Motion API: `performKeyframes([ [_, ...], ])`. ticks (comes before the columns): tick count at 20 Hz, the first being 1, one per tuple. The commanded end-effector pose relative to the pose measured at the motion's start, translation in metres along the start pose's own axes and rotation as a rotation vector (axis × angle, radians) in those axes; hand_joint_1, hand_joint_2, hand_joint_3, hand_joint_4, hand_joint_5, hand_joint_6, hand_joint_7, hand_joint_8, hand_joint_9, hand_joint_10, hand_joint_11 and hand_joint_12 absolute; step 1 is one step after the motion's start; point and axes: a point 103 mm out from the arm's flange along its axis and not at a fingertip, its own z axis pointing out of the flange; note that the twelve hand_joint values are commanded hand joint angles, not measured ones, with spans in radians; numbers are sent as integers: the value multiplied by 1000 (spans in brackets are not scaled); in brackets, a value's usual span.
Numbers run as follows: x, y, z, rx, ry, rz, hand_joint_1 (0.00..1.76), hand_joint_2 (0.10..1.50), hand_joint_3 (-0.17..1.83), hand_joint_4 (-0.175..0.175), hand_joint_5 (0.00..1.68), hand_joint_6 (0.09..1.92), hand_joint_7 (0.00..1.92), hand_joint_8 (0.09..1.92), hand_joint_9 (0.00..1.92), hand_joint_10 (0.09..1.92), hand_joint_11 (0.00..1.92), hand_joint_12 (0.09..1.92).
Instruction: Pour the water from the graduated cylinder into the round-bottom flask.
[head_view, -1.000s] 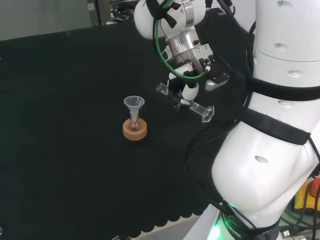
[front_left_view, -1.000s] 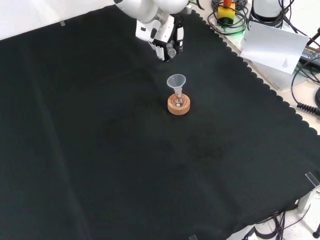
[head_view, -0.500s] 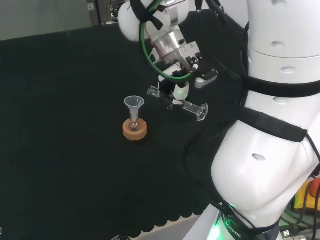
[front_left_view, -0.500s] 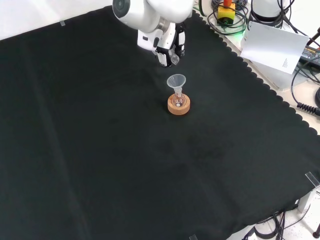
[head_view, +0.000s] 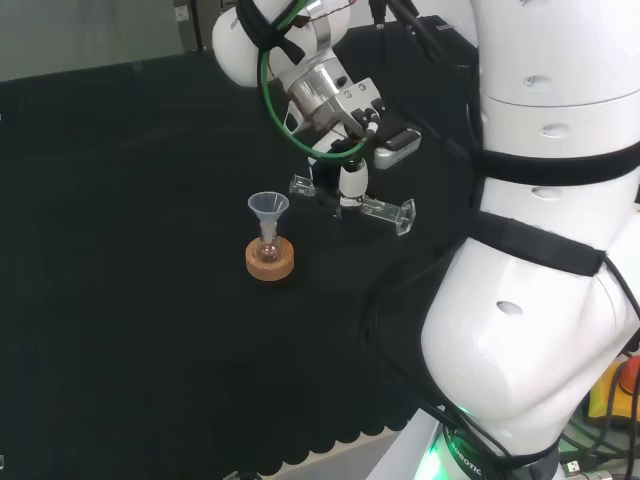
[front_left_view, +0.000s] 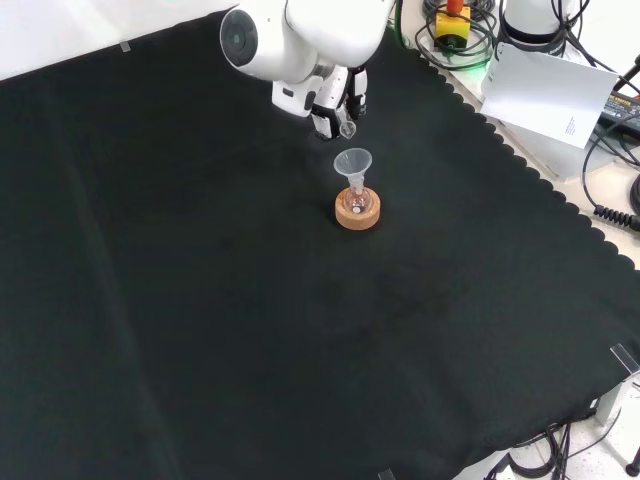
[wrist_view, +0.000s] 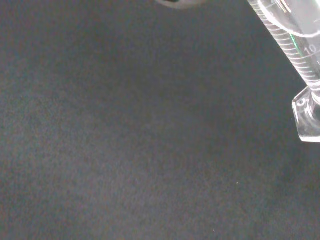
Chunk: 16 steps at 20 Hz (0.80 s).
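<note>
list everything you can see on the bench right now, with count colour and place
clear plastic graduated cylinder: one, transparent, held tipped almost level in the hand, its mouth toward the funnel, head view
clear funnel: one, transparent, sitting in the flask's neck
small round-bottom glass flask: one, clear, on the cork ring near mid-cloth
round cork ring stand: one, tan, under the flask
black cloth: one, covers the bench
white sheet of paper: one, off the cloth, upper right, front view
white arm: one, right side, head view
black and white hand: one, curled round the cylinder
</note>
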Motion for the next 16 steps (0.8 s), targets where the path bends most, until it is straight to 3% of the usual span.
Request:
performKeyframes([
  [1,2,-1,-7,70,-31,44,1258,1120,0,-175,961,1034,989,1018,1406,96,1211,762],
  [16,15,-4,-27,154,-88,78,1259,1118,-1,-175,964,1028,994,1012,1412,89,1213,759],
])
